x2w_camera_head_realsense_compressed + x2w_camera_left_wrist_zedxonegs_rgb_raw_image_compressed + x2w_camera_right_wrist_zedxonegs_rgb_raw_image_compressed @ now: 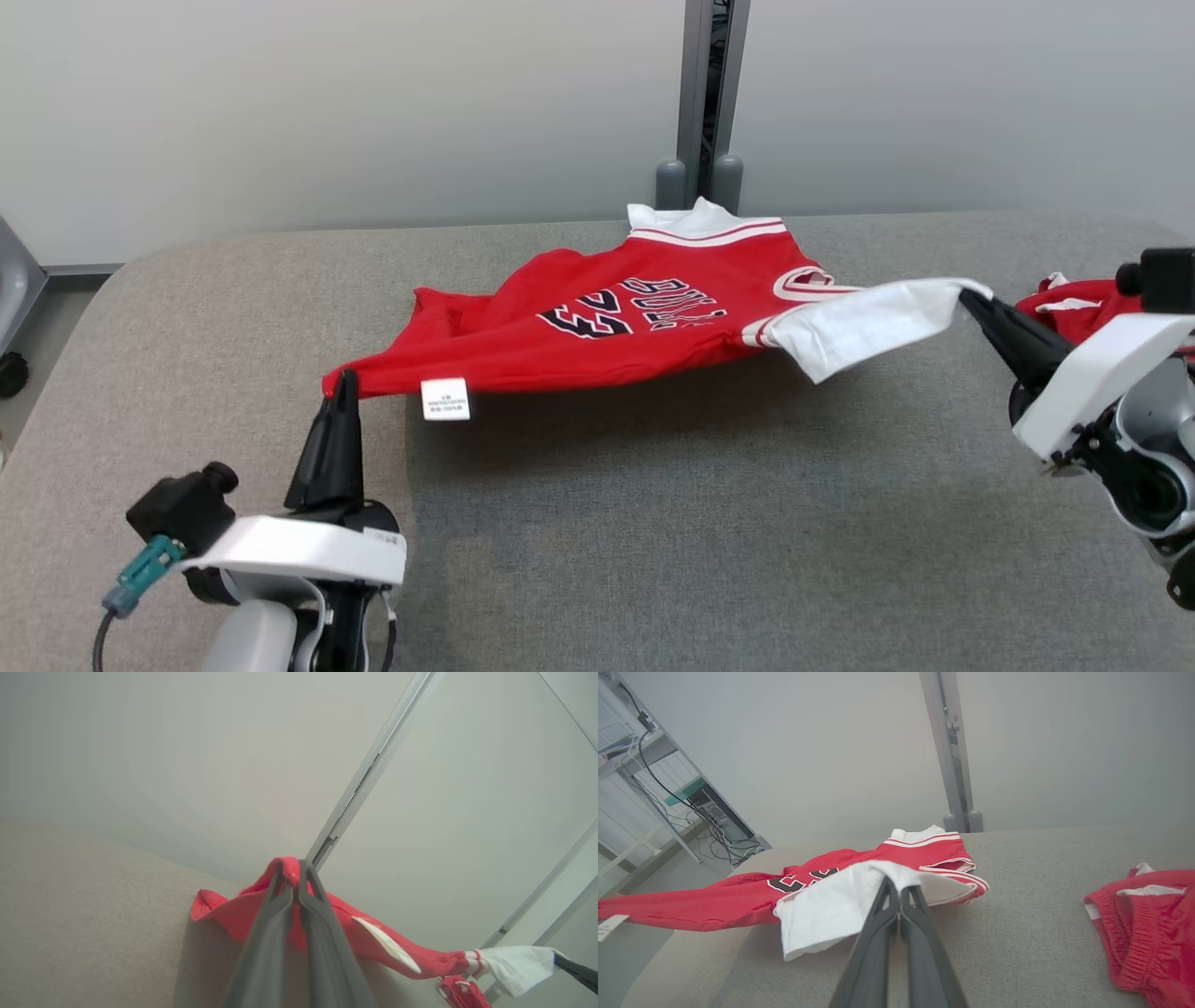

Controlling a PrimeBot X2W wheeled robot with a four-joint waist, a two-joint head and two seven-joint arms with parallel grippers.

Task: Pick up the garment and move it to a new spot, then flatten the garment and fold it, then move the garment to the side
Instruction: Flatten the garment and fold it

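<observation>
With the left claw [341, 385] closed on its hem and the right claw [971, 301] closed on its white sleeve [868, 322], the garment [635, 327] hangs stretched low over the counter [653, 541]; next it needs lifting higher.

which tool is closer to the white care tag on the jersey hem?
Left. The left tool pinches the hem corner of the jersey right beside the care tag; the right tool grips the white sleeve at the opposite end, far from the tag.
</observation>
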